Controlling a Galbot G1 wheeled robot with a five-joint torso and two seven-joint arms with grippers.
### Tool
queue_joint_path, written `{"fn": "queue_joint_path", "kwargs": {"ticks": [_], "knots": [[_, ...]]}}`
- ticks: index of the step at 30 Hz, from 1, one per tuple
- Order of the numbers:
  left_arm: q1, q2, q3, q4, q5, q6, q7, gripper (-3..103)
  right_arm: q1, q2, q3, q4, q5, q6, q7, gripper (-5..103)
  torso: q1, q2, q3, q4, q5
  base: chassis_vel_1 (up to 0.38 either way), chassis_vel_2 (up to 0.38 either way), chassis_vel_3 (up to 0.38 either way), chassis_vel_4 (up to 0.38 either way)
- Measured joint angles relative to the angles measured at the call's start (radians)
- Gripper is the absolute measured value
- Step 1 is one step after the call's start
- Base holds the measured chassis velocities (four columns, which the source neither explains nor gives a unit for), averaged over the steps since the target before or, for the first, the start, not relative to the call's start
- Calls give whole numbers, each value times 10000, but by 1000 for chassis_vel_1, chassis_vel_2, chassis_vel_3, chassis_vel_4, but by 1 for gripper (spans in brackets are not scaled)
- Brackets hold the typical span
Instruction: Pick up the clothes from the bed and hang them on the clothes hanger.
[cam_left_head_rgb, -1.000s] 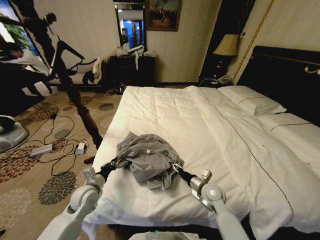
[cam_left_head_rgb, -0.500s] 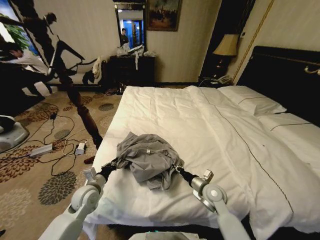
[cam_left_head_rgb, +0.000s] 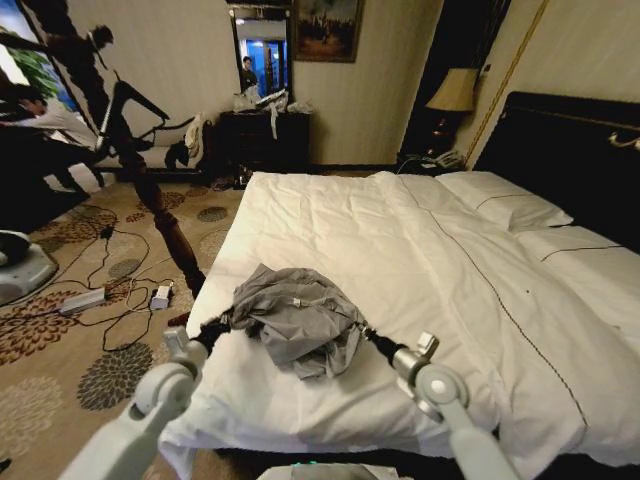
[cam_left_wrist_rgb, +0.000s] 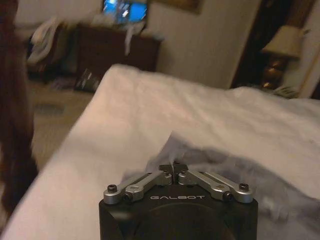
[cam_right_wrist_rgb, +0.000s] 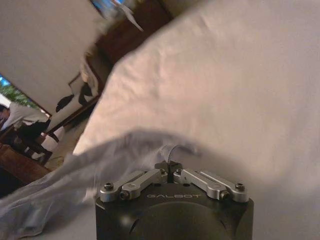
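The clothes (cam_left_head_rgb: 296, 322), a crumpled light grey shirt, lie near the foot of the bed (cam_left_head_rgb: 420, 250) on its white duvet. My left gripper (cam_left_head_rgb: 222, 323) is shut on the shirt's left edge, and the left wrist view shows its fingertips (cam_left_wrist_rgb: 173, 168) pinched together in grey fabric (cam_left_wrist_rgb: 210, 160). At the shirt's right edge my right gripper (cam_left_head_rgb: 363, 331) is shut too, its tips (cam_right_wrist_rgb: 169, 168) meeting against the grey cloth (cam_right_wrist_rgb: 100, 160). A thin curved edge of the cloth rises just past those tips.
A dark turned wooden coat stand (cam_left_head_rgb: 150, 195) leans over the patterned carpet left of the bed, with cables and adapters (cam_left_head_rgb: 110, 295) around its foot. White pillows (cam_left_head_rgb: 505, 205) and the dark headboard (cam_left_head_rgb: 570, 150) are at the far right. A dresser (cam_left_head_rgb: 265, 140) stands at the back wall.
Both grippers have moved slightly apart and a little higher, and the right one has now shut on the shirt. The shirt has shifted with them and is drawn a bit wider.
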Motion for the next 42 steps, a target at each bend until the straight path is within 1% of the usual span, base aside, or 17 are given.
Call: {"fn": "queue_joint_path", "kwargs": {"ticks": [4,6,9,10,17,20,26,27,30,31,32,34,36,37,38,40,42], "knots": [[-524,1390,-363,-607,-614,93,-6,0,431,-1278,362,364,-214,403,-109,0,0,1,0,3,2,0,0,0,0],[-657,1535,-396,-649,-717,107,-7,0,508,-1403,406,377,-216,430,-120,0,0,1,0,1,3,0,0,0,0],[-1975,2359,-390,-655,-1586,257,-67,0,1459,-2341,601,416,-92,575,-167,0,0,1,1,-5,3,0,0,0,0],[-1975,2359,-390,-655,-1586,257,-67,0,1459,-2341,601,416,-92,575,-167,0,0,1,1,-5,3,0,0,0,0],[-3731,3810,-629,-684,-3238,436,-321,0,4237,-3579,-206,-30,716,725,-29,0,2,1,1,11,3,0,0,0,0],[-5308,4475,-544,-429,-4080,611,-377,0,6049,-4205,-756,-408,1166,835,-55,0,3,0,2,-4,2,0,0,0,0],[-7292,5468,-341,275,-5189,758,-202,0,7666,-4851,-1032,-923,1667,967,-177,0,1,1,0,1,0,0,0,0,0],[-7292,5468,-341,275,-5189,758,-202,0,7666,-4851,-1032,-923,1667,967,-177,0,1,1,0,1,0,0,0,0,0],[-10025,5448,1673,1203,-5567,876,-69,0,8660,-5052,-1275,-1207,1930,1023,-249,0,-2,1,-1,9,2,0,0,0,0],[-11383,5135,2892,1529,-5643,1021,-183,0,8909,-5135,-1335,-1343,1946,1056,-312,0,-2,0,-1,11,-5,0,0,0,0],[-11383,5135,2892,1529,-5643,1021,-183,0,8909,-5135,-1335,-1343,1946,1056,-312,0,-2,0,-1,11,-5,0,0,0,0],[-13856,4249,4794,2077,-5670,1229,-537,0,9258,-5216,-1476,-1628,1943,1143,-382,0,1,0,1,-3,-12,0,0,0,0],[-15372,3536,5832,2431,-5672,1388,-769,0,9449,-5228,-1571,-1815,1940,1208,-383,0,2,-1,2,-10,11,0,0,0,0],[-15372,3536,5832,2431,-5672,1388,-769,0,9449,-5228,-1571,-1815,1940,1208,-383,0,2,-1,2,-10,11,0,0,0,0],[-16091,3279,6254,2545,-5649,1435,-823,0,9464,-5271,-1568,-1843,1941,1237,-380,0,5,-2,3,-17,14,0,0,0,0],[-16783,3243,6417,2401,-5606,1453,-842,0,9066,-5553,-1077,-1609,2035,1243,-377,0,7,-3,4,-7,21,0,0,0,0],[-16819,3752,5719,1768,-5742,1463,-815,0,8274,-6088,-232,-893,2320,1254,-382,0,7,-2,2,-8,-2,0,0,0,0]]}}
